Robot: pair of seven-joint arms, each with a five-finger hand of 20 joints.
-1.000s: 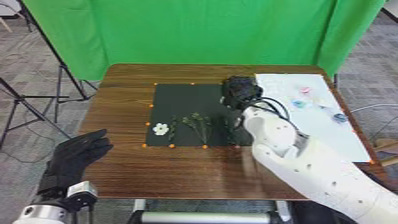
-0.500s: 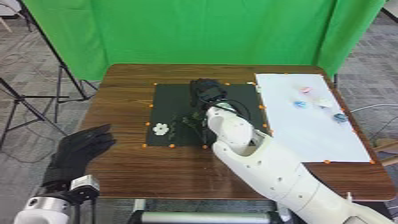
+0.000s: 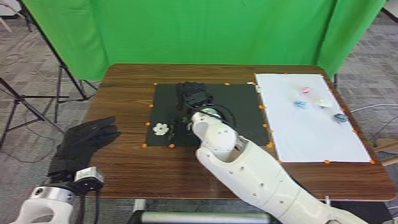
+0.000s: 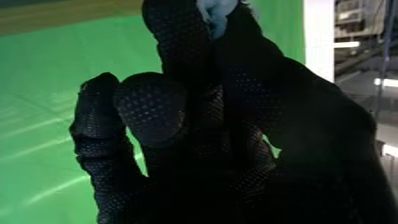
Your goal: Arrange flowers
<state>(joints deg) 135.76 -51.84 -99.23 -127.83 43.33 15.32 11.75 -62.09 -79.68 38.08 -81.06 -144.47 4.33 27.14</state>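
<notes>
Flower (image 4: 216,14), bluish white, is pinched by the right hand (image 3: 193,95) over the black mat (image 3: 244,102).

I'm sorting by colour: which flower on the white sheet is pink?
The pink flower is the one farthest from the robot on the white sheet; the others are a light blue one, a whitish one and a grey-blue one.

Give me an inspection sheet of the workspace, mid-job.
Surface: brown wooden table, bearing a black mat and a white sheet.
Job's things: white flower on the mat; pink, blue, off-white and darker blue-grey pieces on the sheet.
Clutter: orange dots around the mat.
Right robot hand: over the mat, pinching a pale item.
Left robot hand: by the table's left edge.
Cables: black loops at the right wrist.
Surroundings: green curtain, grey carpet.
</notes>
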